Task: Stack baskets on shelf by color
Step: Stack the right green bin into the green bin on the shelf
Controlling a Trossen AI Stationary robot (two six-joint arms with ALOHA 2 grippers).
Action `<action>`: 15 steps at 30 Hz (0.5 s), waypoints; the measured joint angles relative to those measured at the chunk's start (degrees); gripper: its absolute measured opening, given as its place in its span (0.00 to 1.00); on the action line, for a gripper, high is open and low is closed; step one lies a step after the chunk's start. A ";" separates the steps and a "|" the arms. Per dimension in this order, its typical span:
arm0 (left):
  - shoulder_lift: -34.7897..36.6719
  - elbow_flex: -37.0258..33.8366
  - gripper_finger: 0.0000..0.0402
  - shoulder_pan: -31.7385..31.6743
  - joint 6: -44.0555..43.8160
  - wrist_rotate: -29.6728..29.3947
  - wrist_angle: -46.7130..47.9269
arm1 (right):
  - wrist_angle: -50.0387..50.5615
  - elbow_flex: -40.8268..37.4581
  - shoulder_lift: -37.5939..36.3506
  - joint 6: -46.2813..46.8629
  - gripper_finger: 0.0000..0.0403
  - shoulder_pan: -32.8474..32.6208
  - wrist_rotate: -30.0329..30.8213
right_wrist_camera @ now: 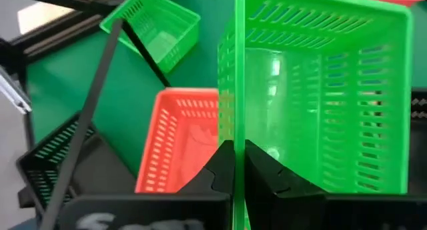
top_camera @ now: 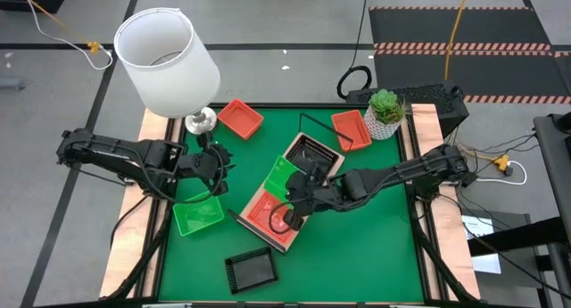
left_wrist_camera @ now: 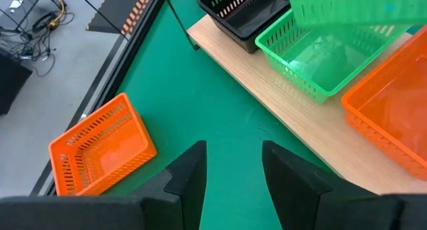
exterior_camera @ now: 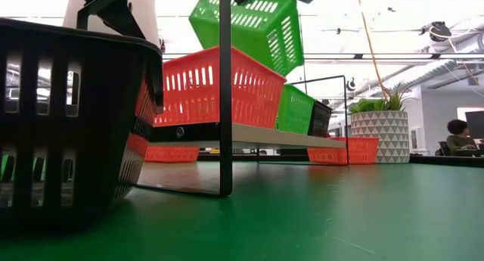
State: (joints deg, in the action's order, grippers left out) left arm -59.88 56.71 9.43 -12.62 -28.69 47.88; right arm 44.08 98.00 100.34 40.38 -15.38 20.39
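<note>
The green basket (right_wrist_camera: 313, 90), clamped by its wall in the right gripper (right_wrist_camera: 233, 153) (left gripper (left_wrist_camera: 233, 167) spread apart), should be lowered level into the green basket on the shelf (left_wrist_camera: 293, 133).

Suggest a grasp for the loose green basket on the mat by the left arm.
Likely best: pinch one long wall of the green basket from above. It sits upright and open-topped, walls thin and slotted, with nothing stacked in it. The left gripper, fingers open, is nearest.
</note>
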 joint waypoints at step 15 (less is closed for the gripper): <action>0.00 0.00 0.37 0.00 -0.02 0.02 -0.08 | 2.88 -2.16 0.66 2.08 0.02 0.00 0.29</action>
State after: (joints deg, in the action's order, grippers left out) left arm -59.88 56.71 9.43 -12.64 -28.67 47.80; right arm 46.96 95.84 100.99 42.46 -15.38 20.69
